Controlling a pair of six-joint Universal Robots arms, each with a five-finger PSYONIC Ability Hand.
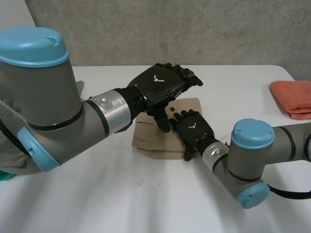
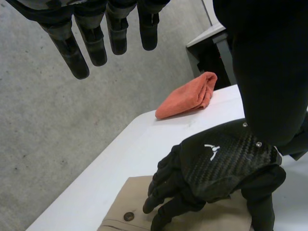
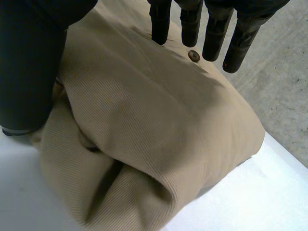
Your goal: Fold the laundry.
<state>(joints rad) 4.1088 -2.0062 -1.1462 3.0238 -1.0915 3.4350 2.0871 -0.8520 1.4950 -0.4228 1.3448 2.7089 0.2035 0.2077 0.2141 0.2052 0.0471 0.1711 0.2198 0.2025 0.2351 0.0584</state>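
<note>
Step, my read: finishing the fold on the tan garment (image 1: pixel 150 141), which sits mid-tabletop (image 1: pixel 97 194) as a compact bundle.

- Right hand (image 1: pixel 193 127) lies on the garment's 3 o'clock half. Its fingers (image 3: pixel 191 26) are straight and slightly spread, with the tips on the cloth next to a button (image 3: pixel 194 56). The thumb (image 3: pixel 26 62) comes down beside the bundle's edge. It's pressing, not pinching.
- Left hand (image 1: pixel 163 83) hovers over the garment's 12 o'clock edge. Its fingers (image 2: pixel 82 48) are straight, apart and off the cloth, holding nothing.

Next move, my guess: keep the right hand as the hold-down and bring the left down to flatten or tuck the loose side, then clear the bundle away. It'll need light, even pressure, because the stack is thick and could slide or spring open.

What each view adds:
- Right wrist view: a bulging rolled fold under the palm with a dark gap in it, so the bundle isn't flat. From the head view it looks tidy.
- Left wrist view: clear air between the left fingers and the cloth, and the right hand's back arched over the garment.
- Head view: the layout. A folded orange cloth (image 1: pixel 294 97) lies well apart at the garment's 2 o'clock near the tabletop edge, and a grey cloth (image 1: pixel 9 141) sits at 9 o'clock behind the left arm, probably next in line.
</note>
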